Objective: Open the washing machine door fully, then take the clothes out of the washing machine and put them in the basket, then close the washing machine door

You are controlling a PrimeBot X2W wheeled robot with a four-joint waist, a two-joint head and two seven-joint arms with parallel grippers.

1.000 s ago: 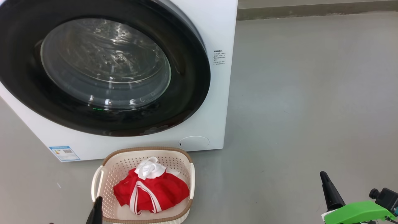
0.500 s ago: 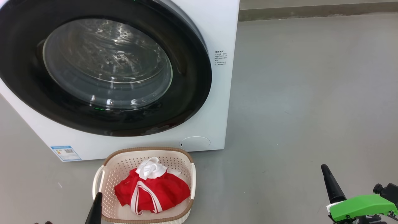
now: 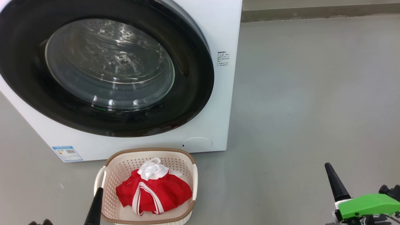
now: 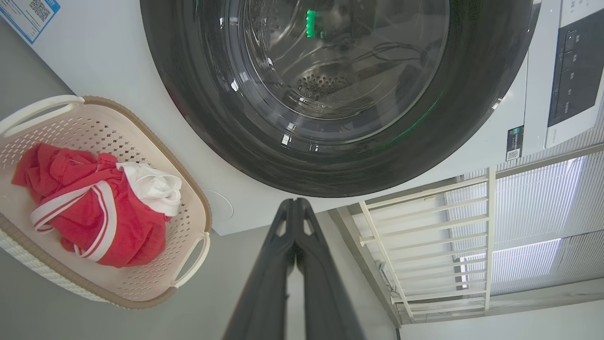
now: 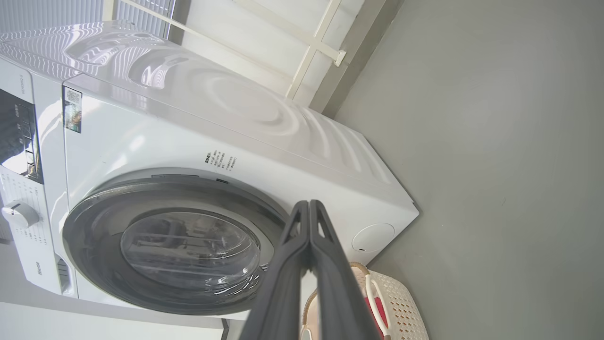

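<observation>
The washing machine door [image 3: 109,65] lies closed against the front of the washing machine [image 3: 225,31], flush as far as the right wrist view shows. The red clothes [image 3: 162,190], with a small white piece on top, sit bundled inside the basket [image 3: 147,150], which stands on the floor [image 3: 312,93] just in front of the machine's lower edge.

Over the last second nothing among these has moved. The whole head view has slid a little sideways, so that shift is the camera's. Only the two hands have crept slightly higher in it. By the look of it every step is done, and the arms seem to be settling rather than starting anything.

The left hand [image 3: 100,189] hangs at the basket's near left corner, fingers pressed together, holding nothing. The right hand [image 3: 327,164] is well apart to the right over bare floor, also closed and empty.
</observation>
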